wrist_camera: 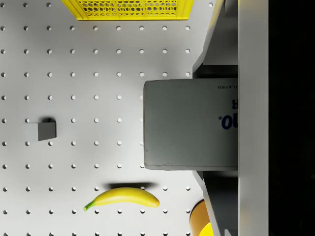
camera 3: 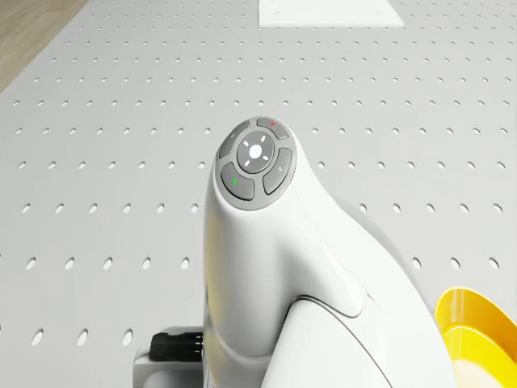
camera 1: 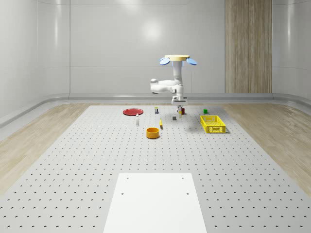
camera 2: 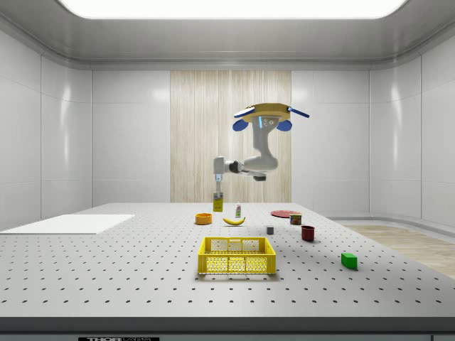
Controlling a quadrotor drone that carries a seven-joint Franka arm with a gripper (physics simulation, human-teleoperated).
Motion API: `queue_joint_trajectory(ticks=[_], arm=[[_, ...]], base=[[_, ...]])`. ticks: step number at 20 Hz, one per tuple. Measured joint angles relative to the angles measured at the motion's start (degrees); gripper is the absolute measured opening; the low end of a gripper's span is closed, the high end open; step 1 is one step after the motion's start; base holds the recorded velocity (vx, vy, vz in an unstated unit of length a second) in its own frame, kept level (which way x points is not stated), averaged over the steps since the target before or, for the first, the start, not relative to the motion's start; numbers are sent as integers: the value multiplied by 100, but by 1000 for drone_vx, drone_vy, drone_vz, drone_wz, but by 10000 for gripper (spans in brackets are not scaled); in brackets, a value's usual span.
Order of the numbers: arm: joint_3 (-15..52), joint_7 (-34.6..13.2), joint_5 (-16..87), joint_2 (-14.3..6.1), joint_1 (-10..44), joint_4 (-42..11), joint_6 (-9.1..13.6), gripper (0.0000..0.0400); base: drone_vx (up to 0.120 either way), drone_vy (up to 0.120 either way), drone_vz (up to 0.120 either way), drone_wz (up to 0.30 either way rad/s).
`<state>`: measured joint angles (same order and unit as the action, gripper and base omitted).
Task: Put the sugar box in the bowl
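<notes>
Wrist view: the sugar box point(wrist_camera: 189, 124) is gripped tight between the gripper point(wrist_camera: 216, 123) fingers, lifted above the table point(wrist_camera: 88, 73). The drone point(camera 2: 269, 110) hovers. The box should be carried over the bowl point(camera 1: 153, 132), then lowered gently.

Sugar box point(wrist_camera: 191, 125): partial print only, reversed "LATED" and "0." fragments; nothing else legible

Sugar box point(wrist_camera: 189, 124): cut off in the wrist view where the gripper body covered its far end; printed lettering only partly readable.
Bowl point(wrist_camera: 203, 222): only a sliver showed at the wrist view's edge, the rest behind a finger point(wrist_camera: 216, 206).
Yellow basket point(wrist_camera: 127, 9): cropped by the wrist view's edge.
Small items near the red plate point(camera 1: 132, 111): too small to identify in the whole-scene view.
</notes>
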<state>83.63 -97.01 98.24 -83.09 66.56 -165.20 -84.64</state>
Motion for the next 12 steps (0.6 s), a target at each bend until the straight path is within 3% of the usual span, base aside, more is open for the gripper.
queue_joint_trajectory(ticks=[12], arm=[[26, -22, -65, -162, 19, 4, -151, 163]], base=[[120, -120, 0, 0]])
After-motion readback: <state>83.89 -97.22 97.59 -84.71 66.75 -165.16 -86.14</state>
